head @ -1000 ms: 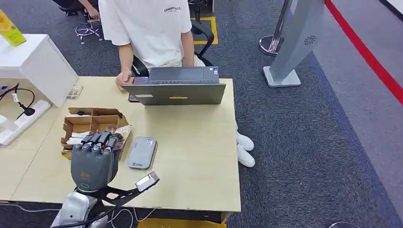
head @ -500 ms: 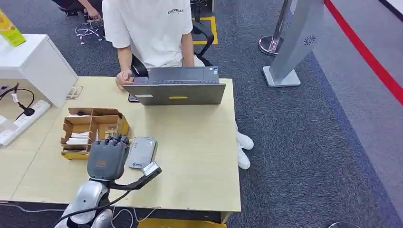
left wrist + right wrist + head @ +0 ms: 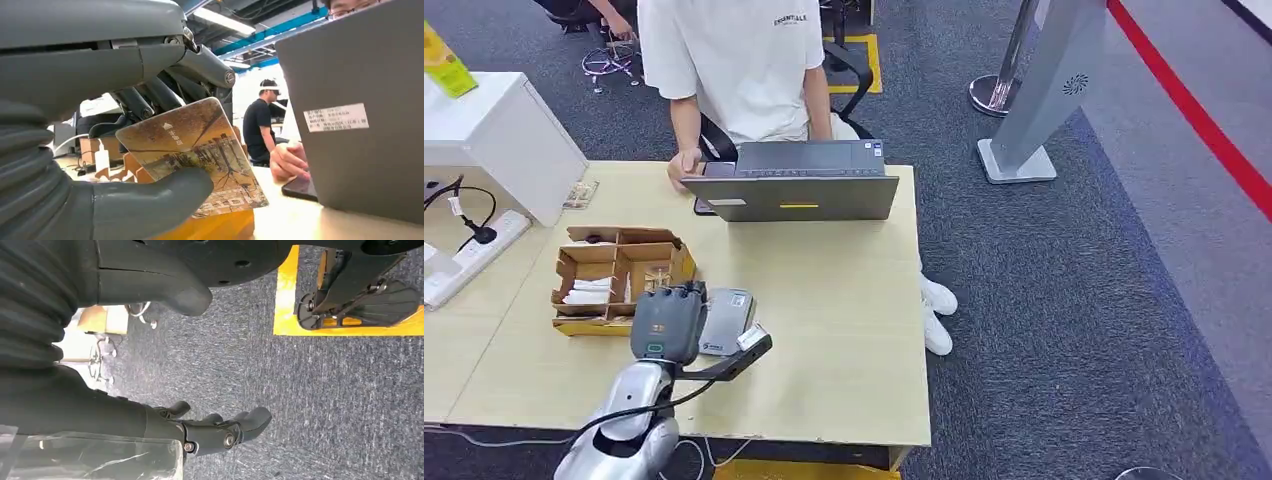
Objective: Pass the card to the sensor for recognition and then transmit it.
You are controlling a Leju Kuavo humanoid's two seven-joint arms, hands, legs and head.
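Note:
My left hand (image 3: pixel 667 320) hovers palm down over the left edge of the grey card sensor (image 3: pixel 729 320), which lies flat on the wooden table (image 3: pixel 844 330). In the left wrist view the thumb (image 3: pixel 150 205) and dark fingers (image 3: pixel 150 97) pinch a card (image 3: pixel 195 145) printed with a brownish building scene. From the head view the back of the hand hides the card. My right hand (image 3: pixel 220 432) hangs beside my body above the grey carpet, fingers apart and holding nothing.
A divided cardboard box (image 3: pixel 614 270) stands just left of the sensor. An open laptop (image 3: pixel 794 185) sits at the far edge, with a person (image 3: pixel 734 60) in a white shirt behind it. A white cabinet (image 3: pixel 494 140) and a power strip (image 3: pixel 464 255) lie at the left.
My left hand has moved right from above the cardboard box to the sensor's left edge, carrying the card. The person and laptop stay put.

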